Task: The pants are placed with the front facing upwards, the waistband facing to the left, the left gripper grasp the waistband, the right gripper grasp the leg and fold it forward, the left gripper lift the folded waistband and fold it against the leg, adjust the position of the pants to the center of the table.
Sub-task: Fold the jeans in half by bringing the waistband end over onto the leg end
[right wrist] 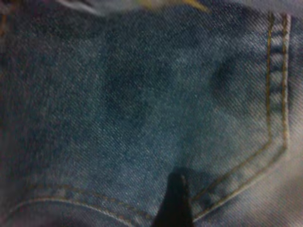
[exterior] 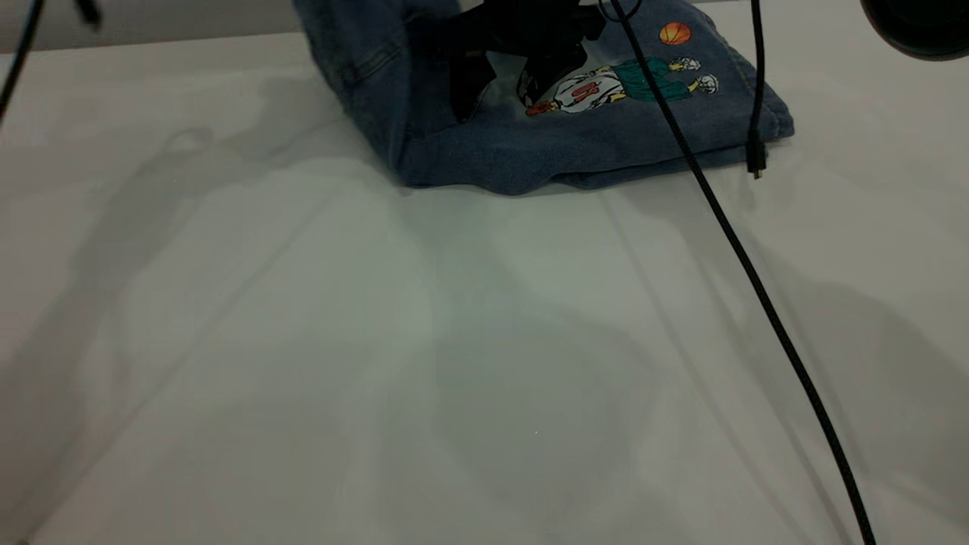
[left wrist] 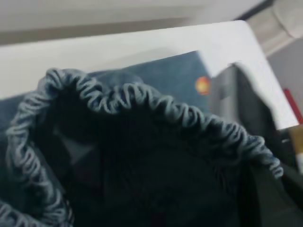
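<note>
exterior view: the pants (exterior: 530, 144) lie folded at the far middle of the white table (exterior: 303, 341), back side up, with the cartoon basketball-player print (exterior: 621, 85) and an orange ball (exterior: 674, 33) showing toward the right. a dark gripper (exterior: 503, 76) comes down onto the denim just left of the print; it belongs to the right arm, and its jaws are open. the left part of the pants rises up from the table toward the far edge. two black cables (exterior: 727, 227) cross in front of the pants on the right, one running down to the near right corner.

left wrist view: the waistband (left wrist: 156, 106), a gathered, ruffled denim rim, curves across close to the camera, raised above the rest of the pants. beyond it lie flat blue denim and the orange ball of the print, then the white table edge. the left gripper's jaws are hidden in the dark below the ruffle, so their state cannot be told.

right wrist view: denim fills the view, very close, with the orange-stitched corner of a patch pocket (right wrist: 265, 156). one dark fingertip (right wrist: 176, 201) of the right gripper touches the cloth; the jaws are apart.
</note>
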`<action>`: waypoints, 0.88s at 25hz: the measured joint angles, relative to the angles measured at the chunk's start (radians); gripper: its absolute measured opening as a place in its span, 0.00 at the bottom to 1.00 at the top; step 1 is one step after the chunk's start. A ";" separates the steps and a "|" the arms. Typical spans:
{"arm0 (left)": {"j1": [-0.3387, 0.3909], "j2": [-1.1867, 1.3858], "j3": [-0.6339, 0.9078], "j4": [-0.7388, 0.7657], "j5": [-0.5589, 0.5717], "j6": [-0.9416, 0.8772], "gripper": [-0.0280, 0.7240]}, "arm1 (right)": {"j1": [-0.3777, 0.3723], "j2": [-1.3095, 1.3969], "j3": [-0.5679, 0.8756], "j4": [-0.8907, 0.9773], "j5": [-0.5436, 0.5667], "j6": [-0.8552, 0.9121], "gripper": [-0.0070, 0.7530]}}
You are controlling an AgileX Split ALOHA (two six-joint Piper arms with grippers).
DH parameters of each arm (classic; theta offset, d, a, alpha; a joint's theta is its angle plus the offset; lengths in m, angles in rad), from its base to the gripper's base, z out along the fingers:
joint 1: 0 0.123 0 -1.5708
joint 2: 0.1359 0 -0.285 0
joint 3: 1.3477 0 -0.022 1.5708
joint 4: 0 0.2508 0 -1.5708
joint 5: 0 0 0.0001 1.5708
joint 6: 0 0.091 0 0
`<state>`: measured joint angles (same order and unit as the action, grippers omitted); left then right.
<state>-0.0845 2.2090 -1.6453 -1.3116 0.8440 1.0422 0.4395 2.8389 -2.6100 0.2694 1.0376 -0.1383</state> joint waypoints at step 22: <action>-0.032 0.000 -0.029 0.056 -0.038 -0.058 0.09 | -0.200 -0.066 -0.090 -0.169 0.181 0.060 0.73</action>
<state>-0.1161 2.2090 -1.6745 -1.2558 0.8059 0.9841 0.2392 2.7727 -2.6999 0.1001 1.2189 -0.0788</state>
